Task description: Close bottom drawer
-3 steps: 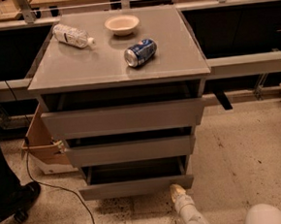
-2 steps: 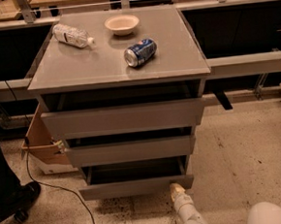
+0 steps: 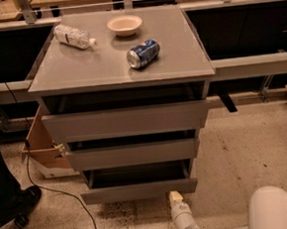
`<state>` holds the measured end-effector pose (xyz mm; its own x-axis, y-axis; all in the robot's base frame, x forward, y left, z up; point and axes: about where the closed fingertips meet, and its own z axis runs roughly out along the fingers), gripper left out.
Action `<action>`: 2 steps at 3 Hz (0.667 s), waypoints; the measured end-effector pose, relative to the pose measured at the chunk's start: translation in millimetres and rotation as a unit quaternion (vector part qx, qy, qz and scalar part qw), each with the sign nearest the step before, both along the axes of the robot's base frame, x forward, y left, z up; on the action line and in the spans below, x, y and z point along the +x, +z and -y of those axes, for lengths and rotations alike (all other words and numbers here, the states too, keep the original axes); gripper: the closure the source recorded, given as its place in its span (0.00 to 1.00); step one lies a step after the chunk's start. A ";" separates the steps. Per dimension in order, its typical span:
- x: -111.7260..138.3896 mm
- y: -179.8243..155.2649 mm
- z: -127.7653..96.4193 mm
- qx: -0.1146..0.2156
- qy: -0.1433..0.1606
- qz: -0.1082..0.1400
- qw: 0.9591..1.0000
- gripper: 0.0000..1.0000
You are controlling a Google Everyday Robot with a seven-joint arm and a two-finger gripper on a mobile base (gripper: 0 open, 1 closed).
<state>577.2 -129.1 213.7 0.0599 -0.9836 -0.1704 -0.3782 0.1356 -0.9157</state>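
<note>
- Cabinet [image 3: 203, 89]: grey, three handleless drawers, standing on a speckled floor [image 3: 250, 148] in front of dark benches.
- Bottom drawer [image 3: 139, 190]: lowest of the three, slimmest front panel; pulled out, with its shadowed interior showing behind the front panel. The front stands forward of the cabinet body.
- Middle drawer [image 3: 133, 154]: taller front, directly above the bottom drawer; a dark gap shows along its upper edge.
- Top drawer [image 3: 124, 120]: tallest and widest front, under the cabinet top, with a dark gap above it as well.
- Gripper [image 3: 176, 197]: cream-tipped, low in the view, just below the lower edge of the bottom drawer's front, right of its middle; whether it touches the panel cannot be told, but it is closed.
- Arm [image 3: 184, 221]: white, rising from the bottom edge of the view to the gripper; a white rounded housing [image 3: 277, 210] sits at lower right.
- Plastic bottle [image 3: 74, 36]: clear, lying on its side at the back left of the cabinet top.
- Bowl [image 3: 124, 24]: pale, upright, at the back centre of the top, beside the bottle.
- Can [image 3: 143, 54]: blue, lying on its side, nearer the front than the bowl.
- Cardboard box [image 3: 40, 144]: brown, on the floor against the cabinet's left side.
- Cable [image 3: 50, 189]: black, running from the box area across the floor toward the bottom edge.
</note>
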 end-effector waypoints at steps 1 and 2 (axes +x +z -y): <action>-43.0 4.6 -28.4 -0.104 0.051 -0.038 0.993 0.97; -44.5 1.8 -27.4 -0.111 0.057 -0.038 0.991 0.74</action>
<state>532.7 -101.7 215.5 0.1679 -0.9850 0.0407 -0.4484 -0.1131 -0.8867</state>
